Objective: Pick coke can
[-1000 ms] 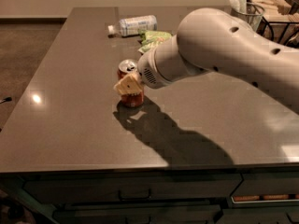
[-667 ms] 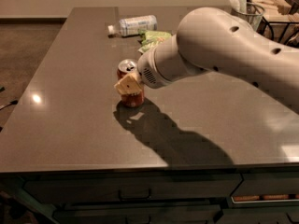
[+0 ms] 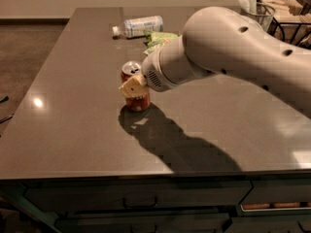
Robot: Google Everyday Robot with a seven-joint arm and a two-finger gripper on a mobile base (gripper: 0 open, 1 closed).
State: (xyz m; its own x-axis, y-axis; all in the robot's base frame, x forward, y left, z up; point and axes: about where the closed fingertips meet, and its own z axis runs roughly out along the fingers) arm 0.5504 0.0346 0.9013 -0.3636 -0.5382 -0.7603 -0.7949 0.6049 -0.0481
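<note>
The table (image 3: 73, 125) fills the view, a broad slab, dark grey-brown, smooth and glossy, with a bright glint of light near its left side. Over it reaches the robot arm (image 3: 233, 47), a fat rounded white shell, matte, dotted with small dark holes and narrowing to a vented wrist. Its shadow (image 3: 170, 144) spreads dark across the surface toward the front edge.

At the far end a clear plastic bottle (image 3: 141, 25) with a pale label lies on its side, and just beside it is a crinkled green snack bag (image 3: 160, 37), partly hidden behind the wrist.

The coke can (image 3: 140, 102) stands upright left of centre, a red cylinder with a silver top. It is well in from the front and left edges and apart from the bag. The gripper (image 3: 132, 87) is right at it, a cream block lying across the can's front. Whether it has clamped the can, I cannot tell.

Bare surface lies to the can's left and front.
</note>
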